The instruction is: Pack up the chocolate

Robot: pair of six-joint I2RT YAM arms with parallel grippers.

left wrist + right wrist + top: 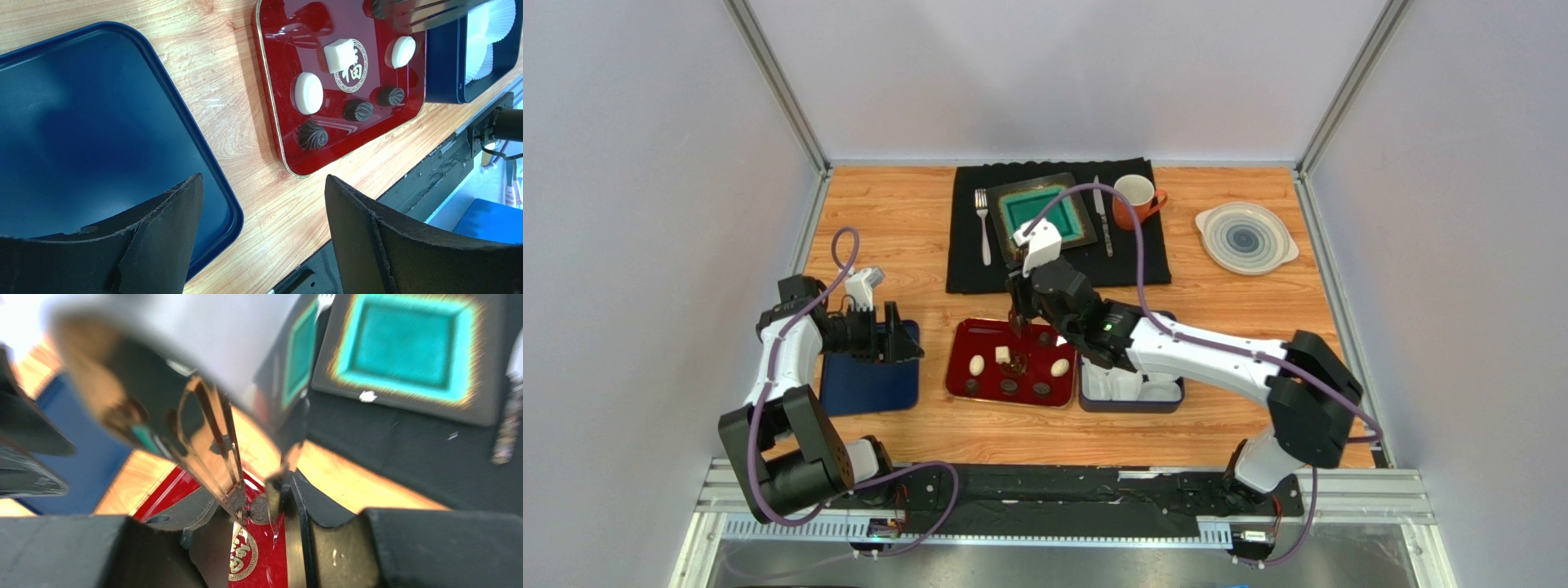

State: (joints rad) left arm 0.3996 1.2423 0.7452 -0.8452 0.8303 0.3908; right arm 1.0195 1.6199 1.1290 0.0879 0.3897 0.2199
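From high behind the near edge, the top camera looks down over the whole counter (891, 227). The left wrist camera hangs close above the counter, facing the red tray (282, 55) slantwise. The right wrist camera peers past blurred tongs (153, 386) at that same tray, very near; the top view shares it.

I see a wood-grain table (891, 233), warm orange-brown, filling the bottom of a booth. Plain pale grey walls (1063, 74) close it in at the back, left and right. Silver metal posts (778, 86) run up the two back corners. A slotted aluminium rail (1369, 496) sits along the near edge. Light is soft and even, with slight glare on the wood in the left wrist view.
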